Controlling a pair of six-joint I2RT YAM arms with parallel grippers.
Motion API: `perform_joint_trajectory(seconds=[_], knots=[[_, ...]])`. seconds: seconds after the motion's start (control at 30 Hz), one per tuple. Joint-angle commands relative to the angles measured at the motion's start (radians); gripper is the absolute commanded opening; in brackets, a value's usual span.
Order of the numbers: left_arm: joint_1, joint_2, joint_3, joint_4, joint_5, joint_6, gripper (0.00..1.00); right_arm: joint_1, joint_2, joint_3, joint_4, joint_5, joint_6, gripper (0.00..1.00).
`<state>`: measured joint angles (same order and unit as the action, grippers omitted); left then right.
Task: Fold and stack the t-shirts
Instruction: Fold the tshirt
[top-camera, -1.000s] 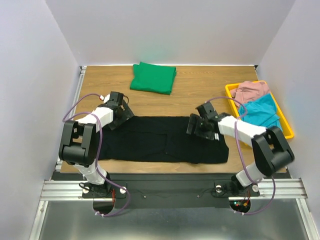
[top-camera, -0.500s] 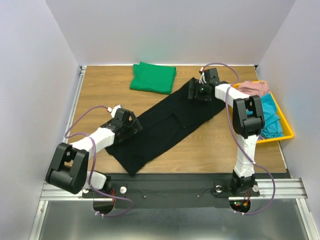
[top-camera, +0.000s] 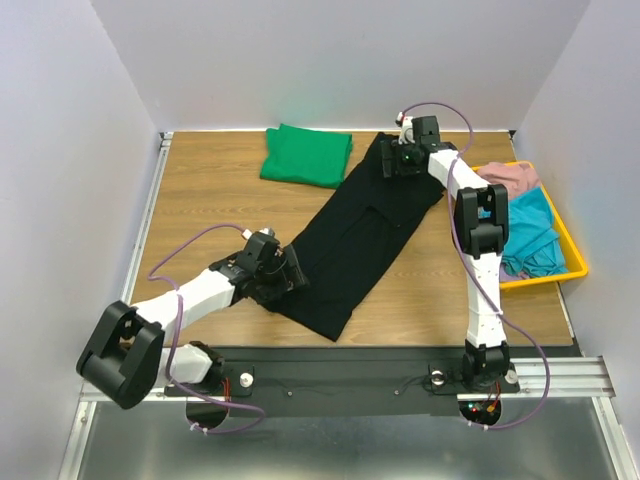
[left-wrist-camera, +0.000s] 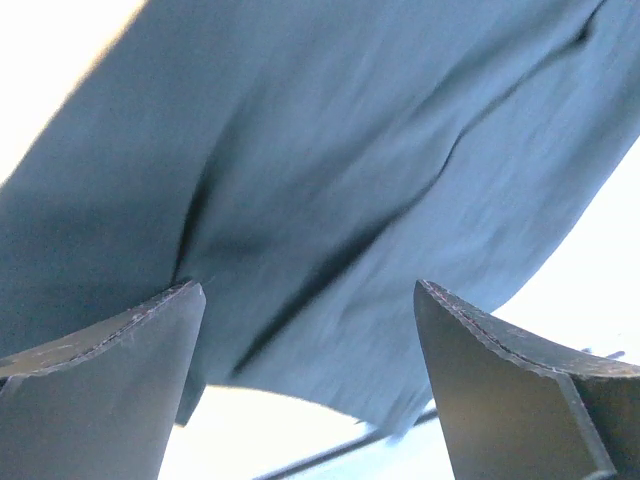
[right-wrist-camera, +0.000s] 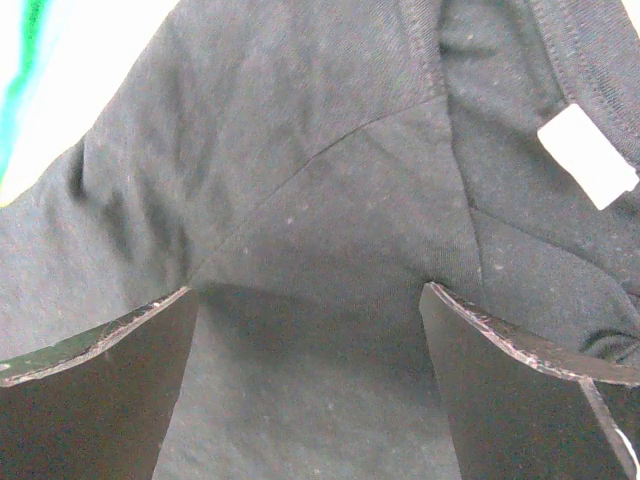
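Beside the green t-shirt (top-camera: 307, 155), the black t-shirt (top-camera: 360, 235) lies diagonally on the tabletop (top-camera: 215, 190): right hand (top-camera: 397, 165) spread wide over the end nearest the green one, left hand (top-camera: 281, 282) equally wide at the other end.

Black t-shirt (top-camera: 365, 240): large, soft, folded lengthwise into a long narrow band. Spread flat on the wooden tabletop, slanting from the near centre-left up to the far centre-right. Near end squared off close to the front edge; far end almost at the back edge. Overlapping layer visible midway along the band. Shallow creases and a stitched seam across the cloth up close, with a small white neck tag (right-wrist-camera: 587, 156) at the collar on the far end.

Green t-shirt (top-camera: 306, 155): plain, bright, folded into a compact, roughly square pad. Flat at the back of the tabletop, left of the black one's far end, near it.
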<state>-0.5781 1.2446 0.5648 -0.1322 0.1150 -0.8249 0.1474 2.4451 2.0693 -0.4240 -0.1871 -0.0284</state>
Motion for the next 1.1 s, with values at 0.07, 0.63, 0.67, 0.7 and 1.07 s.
perform_joint_trajectory(seconds=[0.07, 0.63, 0.67, 0.7, 1.07], knots=[[-0.014, -0.157, 0.052, -0.204, -0.038, 0.055, 0.98, -0.042, -0.041, 0.055, -0.159, 0.026, -0.079, 1.0], [0.306, -0.191, 0.066, -0.258, -0.239, 0.027, 0.99, 0.503, -0.65, -0.56, -0.121, 0.326, 0.099, 1.0], [0.314, -0.192, 0.046, -0.242, -0.201, 0.032, 0.98, 0.586, -0.665, -0.59, -0.114, 0.359, 0.145, 1.0], [0.314, -0.186, 0.035, -0.23, -0.195, 0.027, 0.98, 0.627, -0.681, -0.619, -0.111, 0.374, 0.171, 1.0], [0.316, -0.102, -0.057, -0.093, -0.144, 0.027, 0.86, 1.115, -0.687, -0.831, -0.113, 0.463, 0.32, 1.0]])
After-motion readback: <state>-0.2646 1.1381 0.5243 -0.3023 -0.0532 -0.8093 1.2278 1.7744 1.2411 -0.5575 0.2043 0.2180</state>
